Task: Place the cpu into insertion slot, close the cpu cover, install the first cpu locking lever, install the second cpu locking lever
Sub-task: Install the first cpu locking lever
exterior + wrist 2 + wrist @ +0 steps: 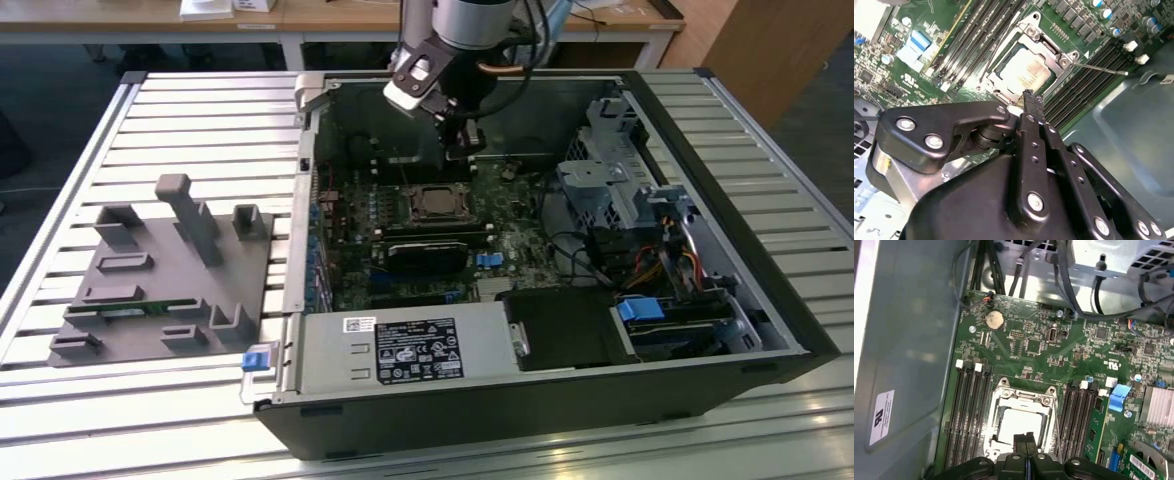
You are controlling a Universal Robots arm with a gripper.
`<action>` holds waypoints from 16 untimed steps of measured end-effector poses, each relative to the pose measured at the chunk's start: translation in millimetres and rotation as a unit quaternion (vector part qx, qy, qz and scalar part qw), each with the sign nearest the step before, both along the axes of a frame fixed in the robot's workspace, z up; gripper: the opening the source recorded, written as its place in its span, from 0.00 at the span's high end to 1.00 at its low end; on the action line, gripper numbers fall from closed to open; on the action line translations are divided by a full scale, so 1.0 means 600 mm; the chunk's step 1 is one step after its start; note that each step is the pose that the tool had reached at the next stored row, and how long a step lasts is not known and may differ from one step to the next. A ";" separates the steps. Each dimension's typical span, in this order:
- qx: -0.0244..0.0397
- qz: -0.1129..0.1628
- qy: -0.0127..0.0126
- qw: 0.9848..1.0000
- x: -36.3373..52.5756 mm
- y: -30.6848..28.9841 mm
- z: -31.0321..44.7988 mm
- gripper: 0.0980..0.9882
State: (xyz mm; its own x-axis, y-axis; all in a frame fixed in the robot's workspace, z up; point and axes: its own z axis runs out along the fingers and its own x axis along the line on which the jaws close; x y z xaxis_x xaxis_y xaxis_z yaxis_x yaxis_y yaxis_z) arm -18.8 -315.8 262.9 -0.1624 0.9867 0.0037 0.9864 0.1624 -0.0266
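Gripper (1025,439) downward, fingers (1019,443) seemingly together.

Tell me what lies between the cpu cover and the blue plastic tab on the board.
A bank of black memory slots, seen in the first wrist view, runs between the cpu cover and the blue plastic tab.

Print on the power supply sticker (414,352) is illegible

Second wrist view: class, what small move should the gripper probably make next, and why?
Probably shift the shut gripper sideways toward the thin lever and press it down. The chip already lies seated with the cover closed over it, while that lever juts out free, apparently unlatched.
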 end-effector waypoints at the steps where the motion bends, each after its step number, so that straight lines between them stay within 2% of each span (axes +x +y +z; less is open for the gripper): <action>1: 0.000 0.003 0.000 1.000 0.000 0.0000 0.000 0.99; 6: 0.000 0.025 0.000 1.000 0.000 0.0001 0.000 0.99; 11: -0.001 0.057 0.000 0.998 -0.001 0.0000 -0.001 0.99; 16: -0.001 0.092 0.000 0.996 -0.002 0.0000 -0.002 0.99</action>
